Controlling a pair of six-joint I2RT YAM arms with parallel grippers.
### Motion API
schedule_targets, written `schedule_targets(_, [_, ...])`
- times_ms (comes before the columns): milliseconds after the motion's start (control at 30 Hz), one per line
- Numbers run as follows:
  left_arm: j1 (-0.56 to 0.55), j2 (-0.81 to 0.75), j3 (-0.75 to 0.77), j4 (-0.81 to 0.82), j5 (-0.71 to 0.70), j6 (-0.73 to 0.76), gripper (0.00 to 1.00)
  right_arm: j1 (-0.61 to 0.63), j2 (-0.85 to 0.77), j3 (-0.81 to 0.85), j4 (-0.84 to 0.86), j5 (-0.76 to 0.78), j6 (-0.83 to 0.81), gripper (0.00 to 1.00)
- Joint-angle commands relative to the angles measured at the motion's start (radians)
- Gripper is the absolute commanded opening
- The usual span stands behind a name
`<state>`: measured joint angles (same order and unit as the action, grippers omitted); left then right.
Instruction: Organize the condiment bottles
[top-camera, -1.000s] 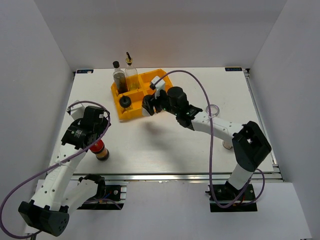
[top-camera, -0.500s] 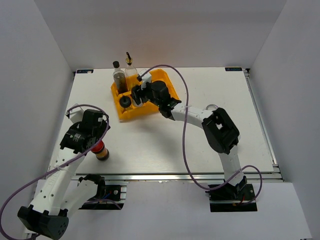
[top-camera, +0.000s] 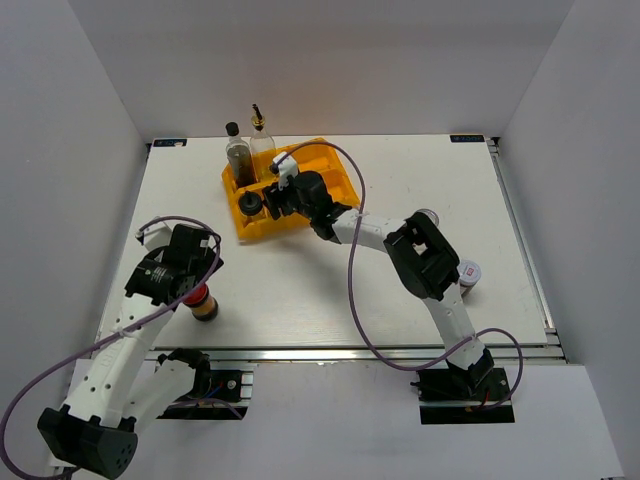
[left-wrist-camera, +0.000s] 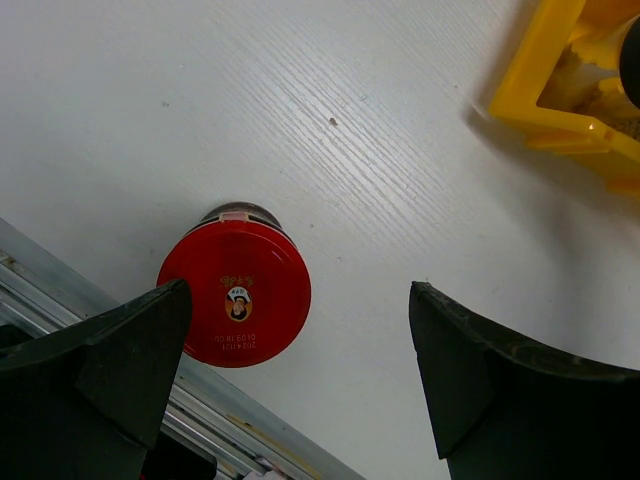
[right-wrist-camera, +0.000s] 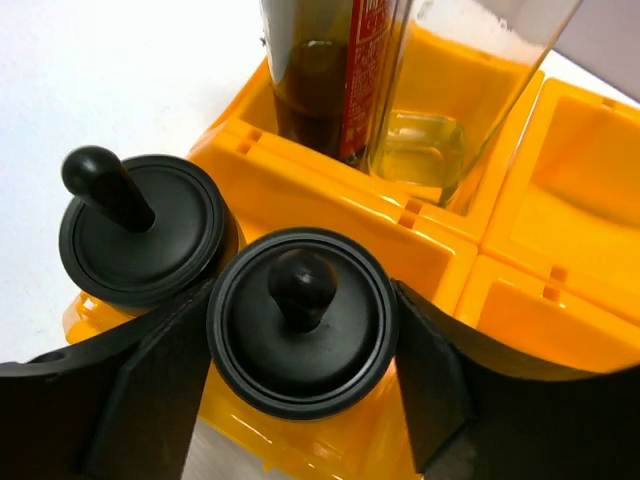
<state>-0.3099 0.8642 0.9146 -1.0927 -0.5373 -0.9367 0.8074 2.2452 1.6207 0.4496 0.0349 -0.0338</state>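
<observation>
My right gripper (top-camera: 273, 197) is opening around a black-capped shaker (right-wrist-camera: 302, 320) at the front left compartment of the yellow tray (top-camera: 330, 178). A second black-capped shaker (top-camera: 251, 204) stands right beside it in the tray; it also shows in the right wrist view (right-wrist-camera: 145, 240). The tall dark black-capped bottle (top-camera: 238, 152) and the clear gold-spouted bottle (top-camera: 262, 140) stand in the back left compartment. My left gripper (top-camera: 193, 286) is open above the red-lidded jar (left-wrist-camera: 235, 292), which stands near the table's front edge, close to one finger.
Two pale-lidded jars (top-camera: 428, 215) (top-camera: 468, 272) stand on the table at the right, beside my right arm. The tray's right compartments (right-wrist-camera: 590, 170) hold nothing. A metal rail (left-wrist-camera: 120, 380) runs along the front edge by the red jar.
My right arm has moved a little left and down over the tray, carrying the shaker to the front left compartment beside the other shaker. My left gripper has shifted slightly over the red-lidded jar.
</observation>
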Motion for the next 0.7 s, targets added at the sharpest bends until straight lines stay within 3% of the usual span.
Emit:
schedule_targets(0, [0.000, 0.012, -0.019, 0.002, 0.008, -0.033, 0.98, 0.004, -0.041, 0.013, 0.112, 0.003, -0.002, 0.74])
schedule_targets(167, [0.000, 0.055, -0.004, -0.035, 0.013, -0.046, 0.98, 0.004, -0.094, -0.008, 0.081, 0.020, -0.017, 0.89])
schedule_targets(467, [0.000, 0.052, 0.070, -0.136, -0.035, -0.073, 0.98, 0.004, -0.249, -0.113, 0.081, -0.001, -0.015, 0.89])
schedule_targets(667, [-0.001, 0.033, 0.093, -0.194, -0.046, -0.071, 0.98, 0.004, -0.389, -0.241, 0.127, 0.101, 0.005, 0.89])
